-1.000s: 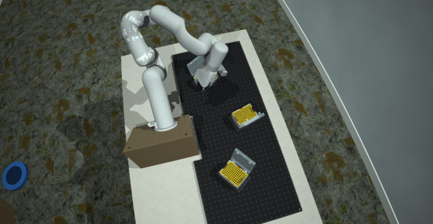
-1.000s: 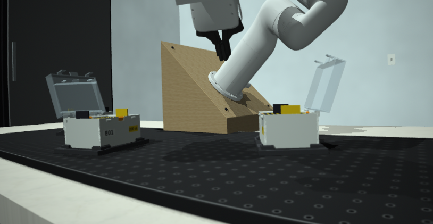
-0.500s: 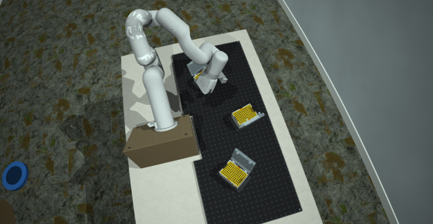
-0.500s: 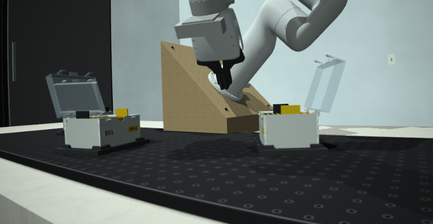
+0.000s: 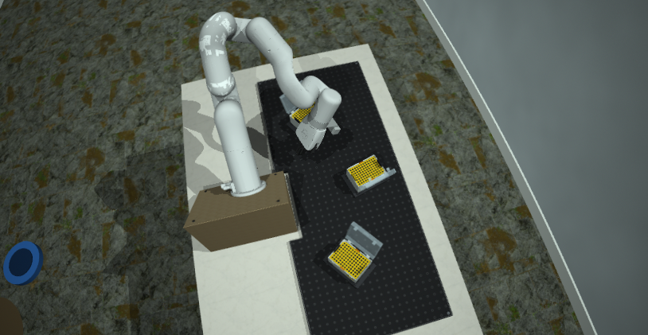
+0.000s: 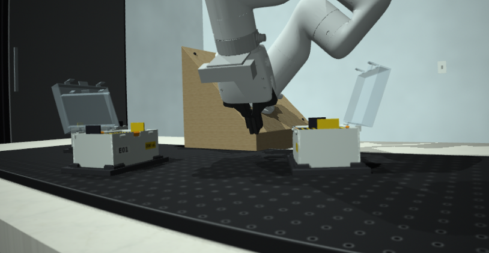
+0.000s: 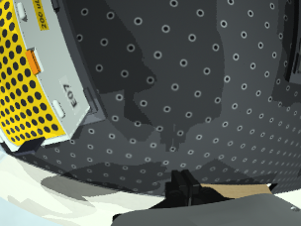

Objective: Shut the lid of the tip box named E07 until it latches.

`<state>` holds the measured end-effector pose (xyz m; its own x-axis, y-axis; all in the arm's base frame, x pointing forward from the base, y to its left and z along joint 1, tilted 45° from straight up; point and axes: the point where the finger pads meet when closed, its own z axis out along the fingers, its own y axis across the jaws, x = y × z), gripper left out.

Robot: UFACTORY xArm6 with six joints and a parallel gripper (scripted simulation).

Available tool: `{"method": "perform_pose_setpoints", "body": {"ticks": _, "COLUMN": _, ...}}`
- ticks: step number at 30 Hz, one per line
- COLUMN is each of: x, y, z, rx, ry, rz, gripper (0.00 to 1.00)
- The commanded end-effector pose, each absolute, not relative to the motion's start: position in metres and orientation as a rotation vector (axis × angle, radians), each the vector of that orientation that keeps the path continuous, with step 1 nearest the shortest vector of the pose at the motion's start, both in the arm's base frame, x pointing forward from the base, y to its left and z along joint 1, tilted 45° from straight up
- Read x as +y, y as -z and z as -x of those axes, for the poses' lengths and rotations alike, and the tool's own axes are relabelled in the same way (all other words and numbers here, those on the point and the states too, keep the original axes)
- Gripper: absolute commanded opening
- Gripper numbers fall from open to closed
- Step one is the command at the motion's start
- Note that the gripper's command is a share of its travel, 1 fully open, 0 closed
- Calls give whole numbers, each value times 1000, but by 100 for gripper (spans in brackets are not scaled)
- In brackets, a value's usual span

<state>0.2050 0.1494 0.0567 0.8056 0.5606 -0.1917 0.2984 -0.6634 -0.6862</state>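
Exterior view: the gripper (image 6: 253,126) hangs low over the perforated board (image 6: 273,200) on the worktop (image 6: 33,214). Its fingers are pressed together on nothing. It hangs just left of the right-hand tip box (image 6: 324,146) and well apart from the left-hand box (image 6: 102,150).

The left-hand box reads E01, so it is not the target. E07 must be either the right-hand box or the third box (image 5: 351,260), which only the top view shows, at the near end of the board. The wrist view looks at the front wall (image 7: 62,61) of the box beside the gripper. Its white sticker (image 7: 69,89) reads E07, so the right-hand box is E07.

All three lids look open. The near neighbour is E07; its front wall faces the gripper and its clear lid (image 6: 367,95) stands up on the far side, to the right. The hinge seems to run near to far. The gripper would likely have to rise over the box, get behind the lid and push it leftward and down onto the front edge.
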Motion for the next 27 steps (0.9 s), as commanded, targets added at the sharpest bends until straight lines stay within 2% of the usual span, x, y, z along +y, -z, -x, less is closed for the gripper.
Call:
{"method": "perform_pose_setpoints", "body": {"ticks": 1, "x": 163, "y": -43, "z": -206, "rx": -631, "ry": -513, "rz": 2326, "gripper": 0}}
{"method": "perform_pose_setpoints", "body": {"ticks": 27, "x": 170, "y": -36, "z": -205, "rx": -631, "ry": -513, "rz": 2326, "gripper": 0}}
